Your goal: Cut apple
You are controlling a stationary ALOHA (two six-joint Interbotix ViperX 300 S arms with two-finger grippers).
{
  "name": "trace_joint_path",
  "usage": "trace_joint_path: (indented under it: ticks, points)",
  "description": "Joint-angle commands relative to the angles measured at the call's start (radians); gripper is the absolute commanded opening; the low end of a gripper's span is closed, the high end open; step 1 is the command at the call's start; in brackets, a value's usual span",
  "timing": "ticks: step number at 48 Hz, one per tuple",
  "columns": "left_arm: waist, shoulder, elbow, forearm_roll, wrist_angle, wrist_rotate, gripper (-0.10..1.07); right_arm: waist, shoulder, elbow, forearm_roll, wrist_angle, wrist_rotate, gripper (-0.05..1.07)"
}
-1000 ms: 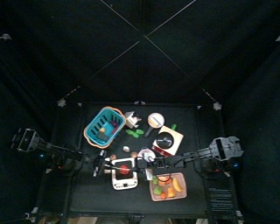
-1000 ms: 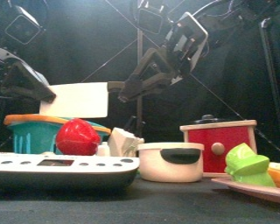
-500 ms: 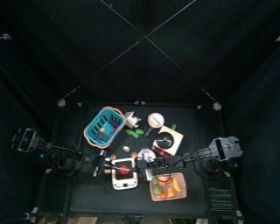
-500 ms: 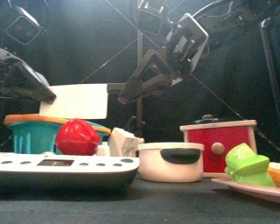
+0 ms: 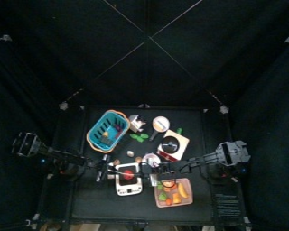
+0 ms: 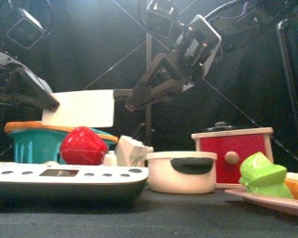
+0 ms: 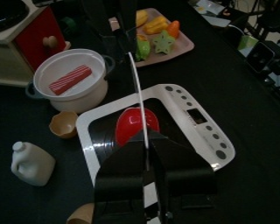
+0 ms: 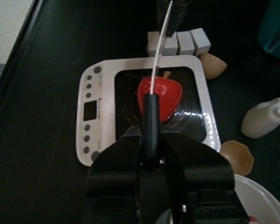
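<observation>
While the apple [image 7: 136, 124] lay on its side on the dark plate of a white board with a small display [image 7: 195, 122], near the counter's front edge and a little toward its left side, a knife [image 6: 83, 107] hung level just above it. Seen from the front, its broad white blade showed flat-on over the red fruit, and whether the edge touched the apple could not be told. The right hand [image 8: 149, 140] was closed tight on the knife's black handle, the thin blade running on past the apple away from that hand. The left hand [image 7: 149, 144] came at the same blade from the other end, its two jaws pressed together with the blade's narrow edge showing as a pale line between them, so it too appeared clamped on the knife. Both arms slanted down from their own sides to meet over the board. Just beside the board stood a white pot [image 7: 73, 77] holding red strips, and beyond that a red box [image 6: 233, 149] with a tan knob. A plate [image 7: 181, 54] of orange, yellow and green toy foods lay near the front right corner. A teal basket [image 5: 107, 129] stood farther back on the left, well apart from the apple, and a small white bottle [image 7: 31, 164] stood near the board.
</observation>
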Motion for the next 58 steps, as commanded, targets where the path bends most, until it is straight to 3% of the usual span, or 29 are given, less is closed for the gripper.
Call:
trace_joint_path:
  ticks: [1,43,58]
  points:
    - [0.014,-0.002,-0.034,-0.005,-0.002,0.0,0.37,0.002,-0.015,-0.025,-0.002,-0.009,-0.002,0.46]
    - [0.012,0.04,-0.051,-0.003,0.002,0.003,0.37,-0.037,-0.021,-0.038,-0.029,-0.009,-0.005,0.46]
    - [0.02,-0.054,-0.055,0.014,-0.005,0.006,0.37,-0.051,-0.08,-0.051,-0.084,-0.009,-0.005,0.46]
